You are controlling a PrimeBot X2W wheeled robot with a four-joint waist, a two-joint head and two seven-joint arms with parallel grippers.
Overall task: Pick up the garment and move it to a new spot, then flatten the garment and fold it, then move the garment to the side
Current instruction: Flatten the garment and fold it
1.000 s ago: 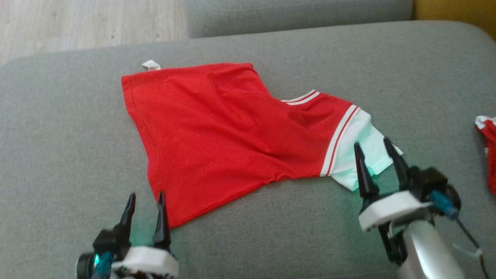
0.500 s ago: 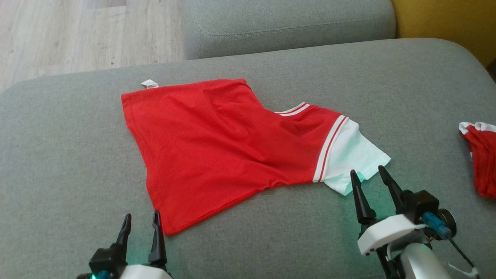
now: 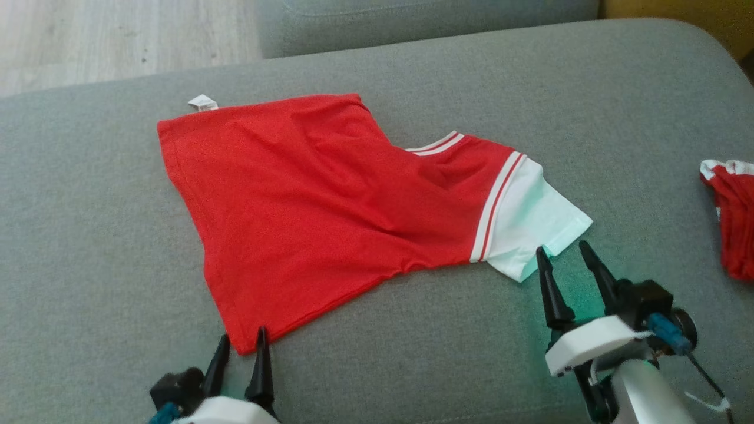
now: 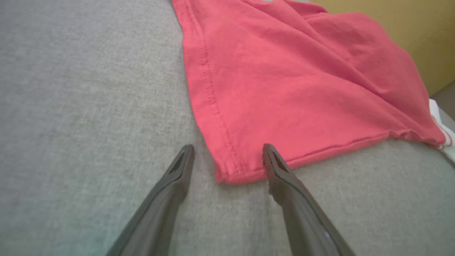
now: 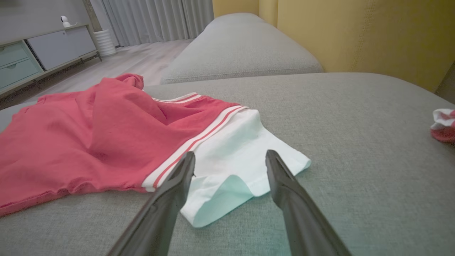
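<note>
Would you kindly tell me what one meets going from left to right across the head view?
left gripper → red garment → right gripper → second red garment at the right edge

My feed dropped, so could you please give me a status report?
Left hand open at red T-shirt hem corner. Right hand open at its white sleeve. Other red garment apart, right.

Garment (image 3: 306, 200): soft matt cloth; cushion (image 3: 88, 235): rough woven grey fabric; fingers (image 3: 548, 288) matt blk plastic.
</note>
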